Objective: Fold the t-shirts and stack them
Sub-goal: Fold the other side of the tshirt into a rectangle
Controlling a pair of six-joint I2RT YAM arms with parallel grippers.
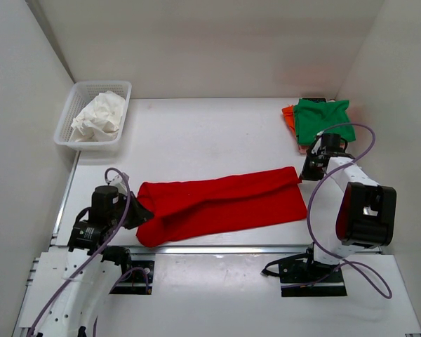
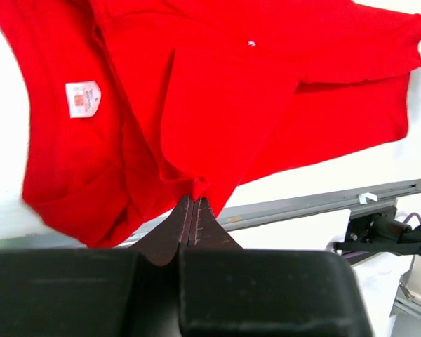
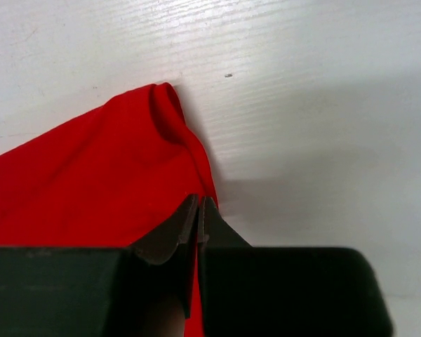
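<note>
A bright red t-shirt (image 1: pixel 221 203) lies stretched as a long band across the near part of the table. My left gripper (image 1: pixel 135 210) is shut on its left end; the left wrist view shows the closed tips (image 2: pixel 194 201) pinching red cloth (image 2: pixel 217 98) with a white label. My right gripper (image 1: pixel 303 175) is shut on the shirt's right edge; the right wrist view shows the tips (image 3: pixel 199 202) clamped on the red hem (image 3: pixel 91 182). A folded green t-shirt (image 1: pixel 323 119) lies on a folded orange one (image 1: pixel 288 114) at the far right.
A white plastic basket (image 1: pixel 70 116) holding crumpled pale cloth (image 1: pixel 99 118) stands at the far left. White walls enclose the table on three sides. A metal rail (image 1: pixel 266 248) runs along the near edge.
</note>
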